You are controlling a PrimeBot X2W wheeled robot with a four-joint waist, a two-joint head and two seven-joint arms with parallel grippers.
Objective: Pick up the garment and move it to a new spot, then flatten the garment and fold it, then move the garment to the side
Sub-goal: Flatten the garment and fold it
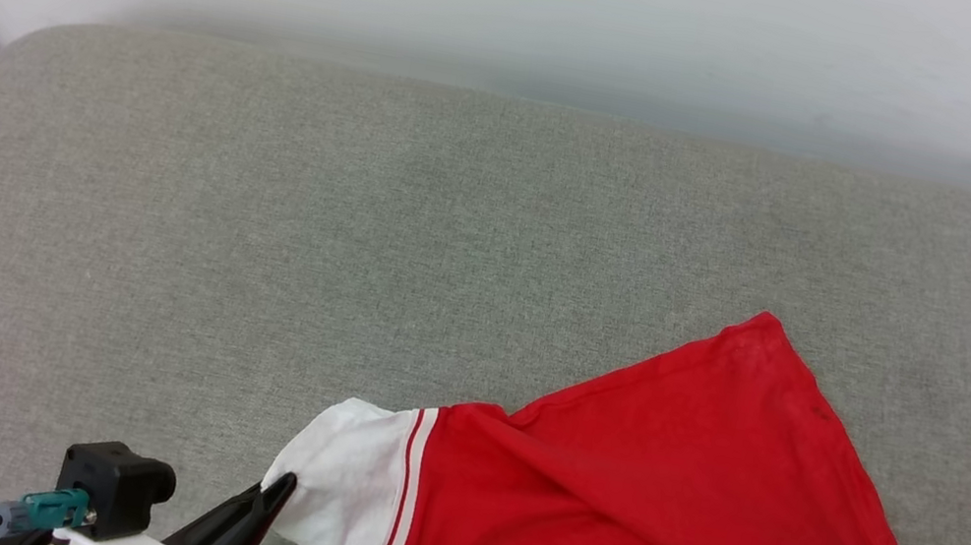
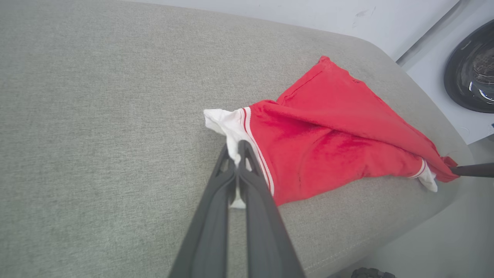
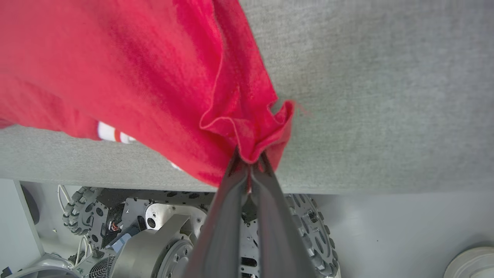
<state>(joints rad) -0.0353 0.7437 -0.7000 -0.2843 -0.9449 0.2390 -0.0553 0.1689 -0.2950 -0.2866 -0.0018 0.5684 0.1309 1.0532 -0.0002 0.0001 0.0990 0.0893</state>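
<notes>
The garment [image 1: 664, 504], a red jersey with white sleeves and red-white trim, lies crumpled in a rough triangle on the grey cushion, near its front right. My left gripper [image 1: 278, 488] is shut on the white sleeve [image 2: 231, 127] at the garment's left end. In the left wrist view the garment [image 2: 332, 131] stretches away to the right, where the right gripper's dark finger [image 2: 472, 170] meets its far red corner. My right gripper [image 3: 251, 160] is shut on a bunched red corner of the garment [image 3: 154, 69] at the cushion's front edge. The chest lettering is hidden.
The grey cushion [image 1: 255, 222] extends wide to the left and back, with a white wall [image 1: 533, 1] behind it. Below the cushion's front edge the right wrist view shows my wheeled base [image 3: 127, 227]. A dark round object [image 2: 471, 69] sits beyond the cushion's end.
</notes>
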